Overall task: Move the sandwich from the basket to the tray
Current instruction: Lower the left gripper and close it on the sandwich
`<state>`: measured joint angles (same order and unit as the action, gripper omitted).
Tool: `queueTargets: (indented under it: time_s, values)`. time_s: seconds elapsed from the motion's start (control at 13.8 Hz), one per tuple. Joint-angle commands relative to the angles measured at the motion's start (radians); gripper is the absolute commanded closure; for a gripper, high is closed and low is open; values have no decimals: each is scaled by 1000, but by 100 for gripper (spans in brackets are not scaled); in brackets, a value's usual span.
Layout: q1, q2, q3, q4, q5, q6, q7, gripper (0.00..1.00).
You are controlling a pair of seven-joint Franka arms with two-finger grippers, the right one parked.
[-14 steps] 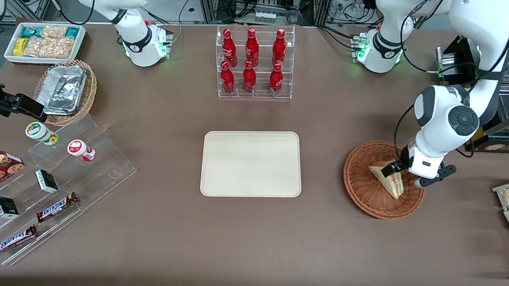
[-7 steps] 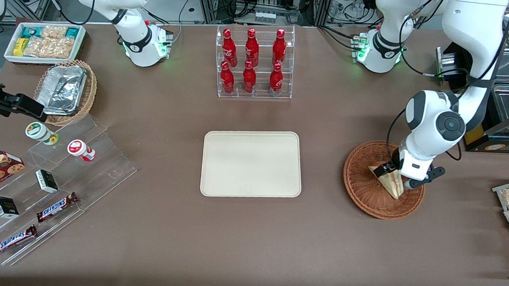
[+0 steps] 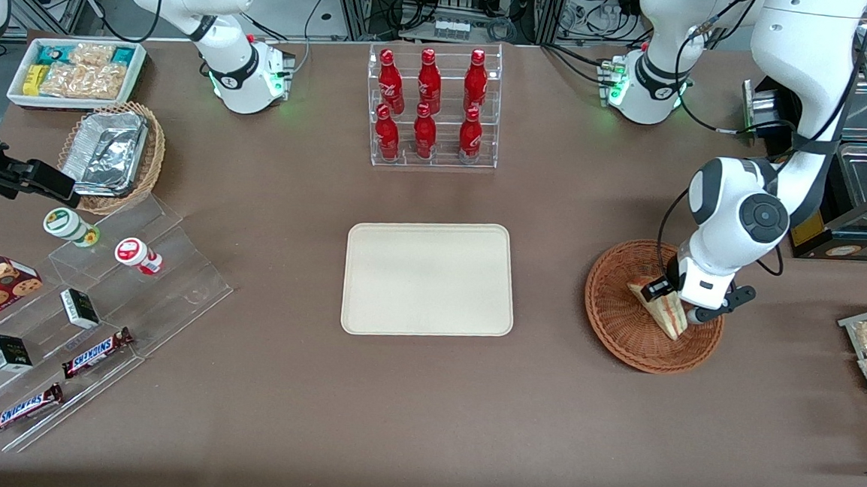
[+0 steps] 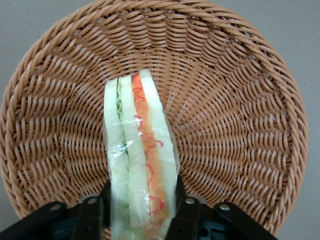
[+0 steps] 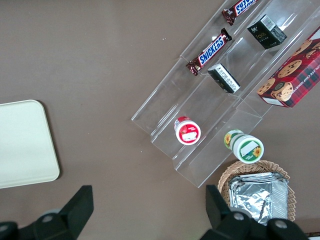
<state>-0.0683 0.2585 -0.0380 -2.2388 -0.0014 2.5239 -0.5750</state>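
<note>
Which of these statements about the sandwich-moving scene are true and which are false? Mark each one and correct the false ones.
1. The sandwich lies in the reddish-brown wicker basket. True.
2. The left arm's gripper hangs above the tray. False: it is down in the basket, one finger on each side of the sandwich.
3. The tray already holds a sandwich. False: nothing lies on it.
4. The rack of red bottles stands farther from the front camera than the tray. True.
5. The sandwich's layered edge faces the wrist camera. True.
</note>
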Motion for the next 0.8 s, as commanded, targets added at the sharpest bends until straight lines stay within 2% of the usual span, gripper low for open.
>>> queueTargets:
  time_s: [0.0,0.22,0.44,0.73]
  values:
    - [1,-44,4,-5,20,-43,-8,100]
    - [1,-129,1,69,26,-233,-8,100]
    - [-30,-125,-28,278,23,-472,-25,100]
    - [-146,-87,-40,436,5,-565,-23,100]
